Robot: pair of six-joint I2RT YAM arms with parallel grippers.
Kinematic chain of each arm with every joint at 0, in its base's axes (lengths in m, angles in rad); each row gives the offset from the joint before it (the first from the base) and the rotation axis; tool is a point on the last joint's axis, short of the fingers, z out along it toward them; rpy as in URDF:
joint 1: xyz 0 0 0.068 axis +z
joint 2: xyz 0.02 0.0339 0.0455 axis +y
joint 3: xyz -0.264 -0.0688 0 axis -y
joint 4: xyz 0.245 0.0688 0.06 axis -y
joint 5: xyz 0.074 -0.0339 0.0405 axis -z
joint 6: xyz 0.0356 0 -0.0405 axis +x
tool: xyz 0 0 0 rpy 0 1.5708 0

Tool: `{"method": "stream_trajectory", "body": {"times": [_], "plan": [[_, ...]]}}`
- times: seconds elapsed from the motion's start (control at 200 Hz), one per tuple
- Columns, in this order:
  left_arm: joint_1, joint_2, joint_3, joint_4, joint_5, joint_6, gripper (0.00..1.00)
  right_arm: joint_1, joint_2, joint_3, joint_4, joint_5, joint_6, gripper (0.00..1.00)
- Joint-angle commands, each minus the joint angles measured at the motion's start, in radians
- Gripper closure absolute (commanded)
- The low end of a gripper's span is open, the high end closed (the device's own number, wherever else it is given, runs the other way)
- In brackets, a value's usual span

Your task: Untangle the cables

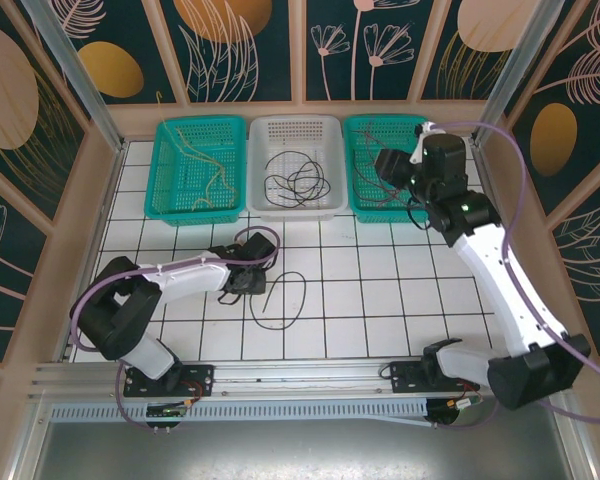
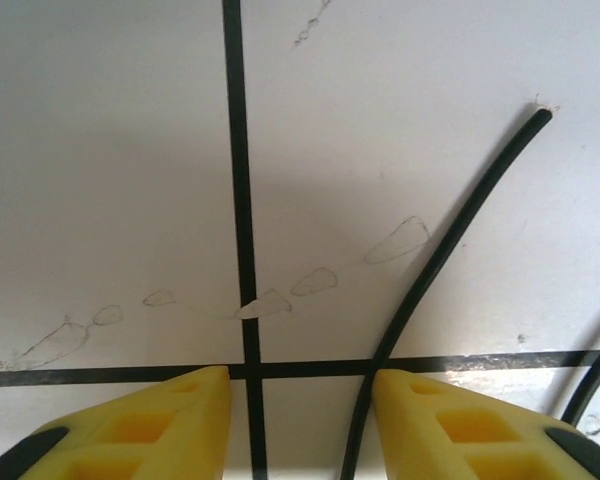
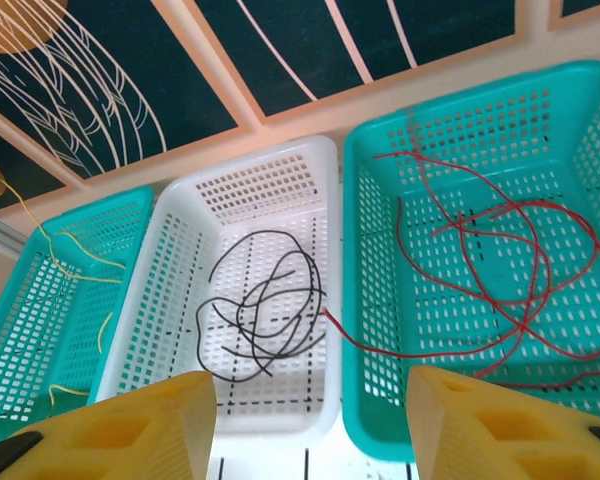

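Slantwise, black cable [image 2: 435, 268], tip far-right.

- The loose cable [image 2: 440, 260] lies on the table [image 2: 100, 150], passing between the left gripper [image 2: 300, 400] fingers, nearer its right finger.
- Straight ahead of the right gripper [image 3: 310, 420] sits the middle basket [image 3: 260, 185], a cable coil [image 3: 265, 300] inside.
- Flanking it are the left basket [image 3: 100, 225] and right basket [image 3: 480, 110], each holding cables [image 3: 467, 238].

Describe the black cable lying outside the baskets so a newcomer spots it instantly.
On the white gridded table, look nearer the arms than the white basket, by the left gripper. A thin black cable loops across the tiles there. Unlike the black cables inside that basket, it lies on bare table.
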Motion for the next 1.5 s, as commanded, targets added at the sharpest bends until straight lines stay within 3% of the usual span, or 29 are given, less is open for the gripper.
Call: {"method": "stream_trajectory", "body": {"times": [0.0,0.2,0.355,0.636,0.781,0.951,1.101,1.376,1.492], "plan": [[-0.028,0.054,0.01,-0.051,-0.016,-0.005,0.62,0.009,-0.068,-0.055,-0.036,0.041,0.033,0.47],[-0.042,0.046,0.025,-0.094,-0.053,0.001,0.74,0.015,-0.142,-0.13,-0.034,0.03,0.071,0.47],[-0.041,0.004,-0.002,-0.096,-0.007,-0.011,0.65,0.017,-0.174,-0.145,-0.053,0.037,0.079,0.48],[-0.042,0.013,-0.022,-0.048,0.025,-0.017,1.0,0.018,-0.227,-0.163,-0.054,0.017,0.111,0.48],[-0.042,-0.076,0.024,-0.087,-0.017,-0.016,1.0,0.04,-0.252,-0.193,-0.021,-0.035,0.135,0.47],[-0.042,-0.278,0.158,-0.13,-0.064,0.032,1.0,0.14,-0.248,-0.234,0.058,-0.105,0.16,0.47],[-0.042,-0.405,0.308,-0.137,-0.059,0.13,1.0,0.279,-0.205,-0.225,0.102,-0.071,0.161,0.46],[-0.042,-0.411,0.608,-0.143,-0.025,0.239,1.0,0.507,-0.112,-0.18,0.249,-0.1,0.126,0.39],[-0.042,-0.372,0.715,-0.154,-0.02,0.271,1.0,0.596,-0.071,-0.126,0.255,-0.049,0.084,0.36]]}}
